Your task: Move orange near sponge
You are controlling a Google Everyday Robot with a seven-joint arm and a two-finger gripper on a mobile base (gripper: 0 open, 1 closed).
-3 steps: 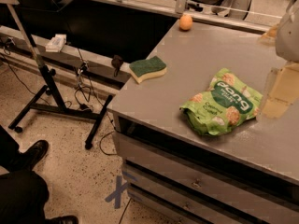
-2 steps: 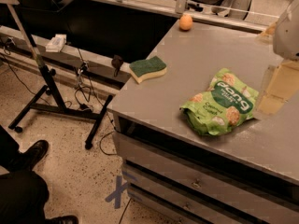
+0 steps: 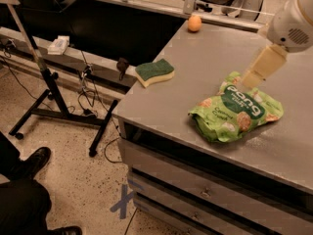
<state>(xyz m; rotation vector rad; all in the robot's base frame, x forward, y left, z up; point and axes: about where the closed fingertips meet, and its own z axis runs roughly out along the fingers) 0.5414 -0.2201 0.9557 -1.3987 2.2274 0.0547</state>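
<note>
The orange (image 3: 194, 23) sits at the far edge of the grey table (image 3: 205, 67), near its back left corner. The sponge (image 3: 154, 72), dark green on top with a pale yellow body, lies flat near the table's left edge. The orange and the sponge are well apart. My gripper (image 3: 254, 75) hangs from the white arm (image 3: 293, 23) at the right, just above the upper edge of a bright green snack bag (image 3: 236, 112). It holds nothing that I can see and is far to the right of both the orange and the sponge.
The table has drawers (image 3: 205, 190) below its front edge. A black stand (image 3: 46, 82) with cables is on the floor at the left. A person's shoe (image 3: 27, 163) is at the lower left. Chairs and desks stand behind the table.
My gripper has moved left and a little toward the back, from beside the snack bag's right end to over its upper edge. The orange, sponge and bag have not moved.
</note>
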